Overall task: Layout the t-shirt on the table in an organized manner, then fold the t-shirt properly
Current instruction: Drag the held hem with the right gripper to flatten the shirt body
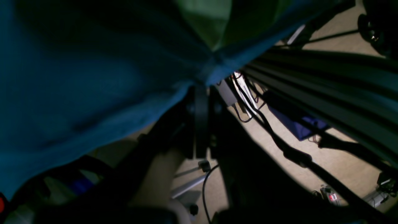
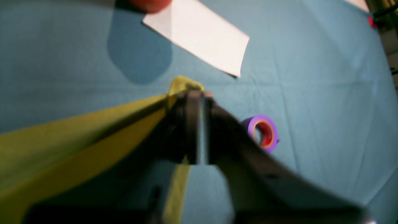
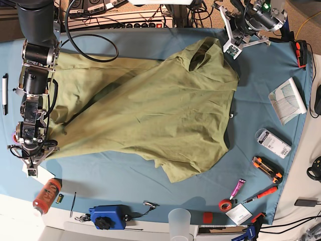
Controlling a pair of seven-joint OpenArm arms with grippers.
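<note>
Right pincer [image 2: 199,93] clamped on t-shirt [image 3: 150,110] corner; left pincer [image 1: 202,84] together on table [image 3: 125,173] cloth.

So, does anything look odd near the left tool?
Yes. The left tool is shut on a bunched pinch of the blue table cloth at the table's edge. The green t-shirt lies just beyond its tips, apparently not caught.

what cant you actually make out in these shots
- Base view: right gripper jaws, too small to read.
- Left wrist view: dark; left gripper pinches light-blue table cloth; any olive-green cotton t-shirt between, unclear.
- Right wrist view: blurred; shirt's held part unidentifiable.
</note>
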